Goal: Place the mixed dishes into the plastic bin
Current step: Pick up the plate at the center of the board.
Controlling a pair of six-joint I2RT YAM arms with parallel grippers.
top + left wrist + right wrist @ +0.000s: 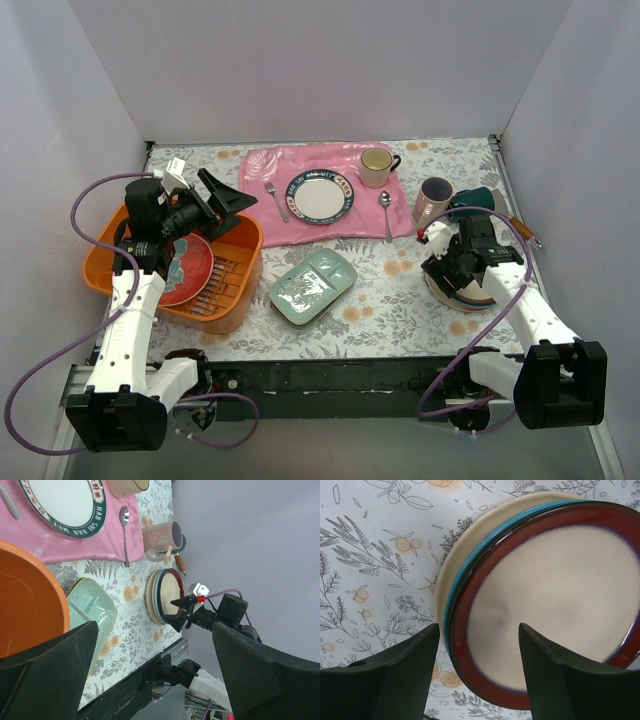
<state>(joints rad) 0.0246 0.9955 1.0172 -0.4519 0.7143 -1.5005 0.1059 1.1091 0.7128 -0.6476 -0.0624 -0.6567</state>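
The orange plastic bin (232, 262) stands at the left and holds a red plate with a teal flower (188, 270). My left gripper (234, 198) is open and empty above the bin's far right corner. The pale green divided tray (313, 285) lies mid-table. My right gripper (479, 630) is open, low over a stack of plates (472, 296). The near rim of the top maroon-rimmed cream plate (555, 600) lies between its fingers, untouched. The pink mug (433, 198) and dark green mug (480, 197) stand behind the stack.
A pink cloth mat (300, 165) at the back holds a white plate with a dark blue rim (320, 195), a cream-yellow mug (377, 166), a fork (275, 200) and a spoon (386, 212). A brown-handled utensil (527, 232) lies at the right wall. Grey walls enclose the table.
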